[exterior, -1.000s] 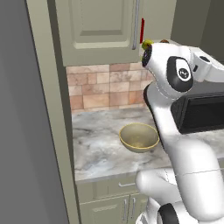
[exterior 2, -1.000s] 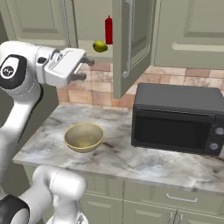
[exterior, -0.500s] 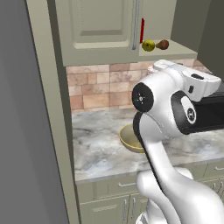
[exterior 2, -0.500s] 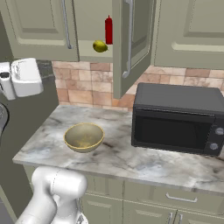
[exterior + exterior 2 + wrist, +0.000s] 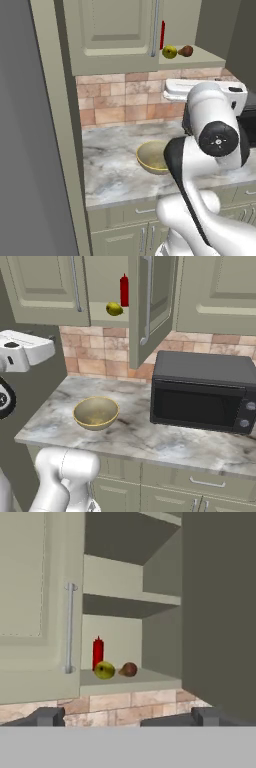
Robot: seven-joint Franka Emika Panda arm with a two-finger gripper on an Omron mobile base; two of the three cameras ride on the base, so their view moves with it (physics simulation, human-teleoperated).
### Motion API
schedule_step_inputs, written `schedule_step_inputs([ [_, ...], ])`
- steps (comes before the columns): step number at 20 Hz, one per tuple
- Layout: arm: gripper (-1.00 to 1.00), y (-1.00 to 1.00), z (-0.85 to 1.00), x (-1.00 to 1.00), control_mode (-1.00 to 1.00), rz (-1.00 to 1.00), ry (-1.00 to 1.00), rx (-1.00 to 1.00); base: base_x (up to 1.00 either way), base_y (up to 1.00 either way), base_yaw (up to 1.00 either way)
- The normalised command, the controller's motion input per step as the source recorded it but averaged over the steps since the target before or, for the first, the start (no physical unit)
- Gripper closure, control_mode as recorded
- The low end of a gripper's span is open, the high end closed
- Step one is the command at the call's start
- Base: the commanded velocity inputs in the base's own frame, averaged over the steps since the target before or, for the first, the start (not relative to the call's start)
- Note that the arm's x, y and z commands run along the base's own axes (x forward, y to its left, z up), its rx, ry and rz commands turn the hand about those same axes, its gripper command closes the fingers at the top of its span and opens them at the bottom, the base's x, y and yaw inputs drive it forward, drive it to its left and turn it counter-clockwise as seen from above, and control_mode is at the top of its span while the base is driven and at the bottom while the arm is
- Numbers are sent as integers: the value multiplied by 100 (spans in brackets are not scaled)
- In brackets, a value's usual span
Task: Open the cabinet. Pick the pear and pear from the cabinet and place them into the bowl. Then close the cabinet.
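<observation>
Currently, operator, you have: sage-green wall cabinet with its right door swung open for access, yellow-green pear and browner pear on its bottom shelf beside a red squeeze bottle, golden-tan bowl empty on the counter below, gripper spread wide, holding nothing, facing the fruit.

Two pears and one bottle are sitting on the shelf; one bowl and one microwave are standing on the counter
</observation>
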Motion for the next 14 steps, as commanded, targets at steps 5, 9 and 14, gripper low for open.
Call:
schedule_step_inputs([
  [5,-100,2,2,19,-100,31,-3,-1,0,0,0],
  [9,-100,7,12,19,-100,19,-14,-7,0,0,0],
  [14,-100,18,9,13,-100,7,-16,-5,0,0,0],
])
